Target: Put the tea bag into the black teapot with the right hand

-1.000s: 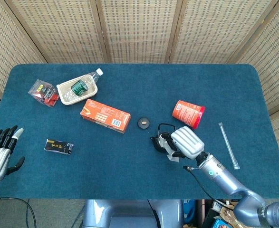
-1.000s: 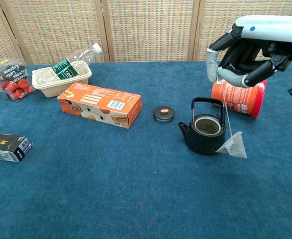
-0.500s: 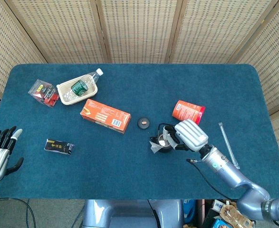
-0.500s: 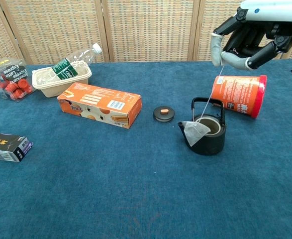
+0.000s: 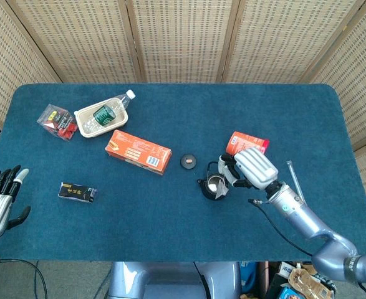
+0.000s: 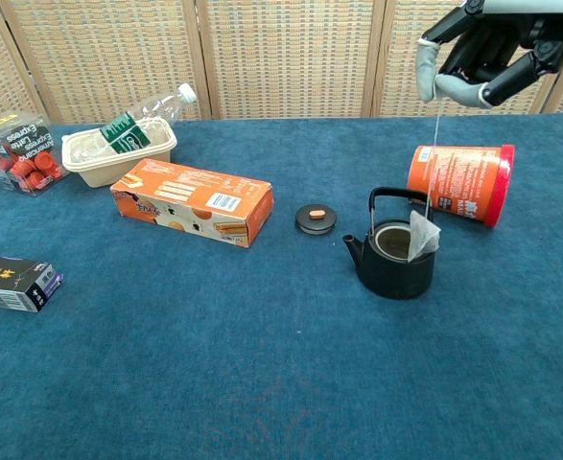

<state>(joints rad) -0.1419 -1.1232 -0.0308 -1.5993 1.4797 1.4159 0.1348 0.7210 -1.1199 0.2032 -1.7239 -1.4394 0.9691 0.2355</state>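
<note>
The tea bag [image 6: 423, 236] hangs over the teapot [image 6: 393, 260], lid [image 6: 315, 218] left, canister [image 6: 458, 182] behind.

Blue-carpeted surface [image 5: 170, 112] with rounded corners; behind it, woven wicker screen panels [image 5: 183, 37] in wooden frames, evenly lit.

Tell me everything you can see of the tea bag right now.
The tea bag is a pale, translucent pouch hanging on a thin white string from the right hand, which pinches the string's top. It hangs at the black teapot's right rim, beside the handle, not yet down inside. Whether it touches the rim is unclear.
</note>
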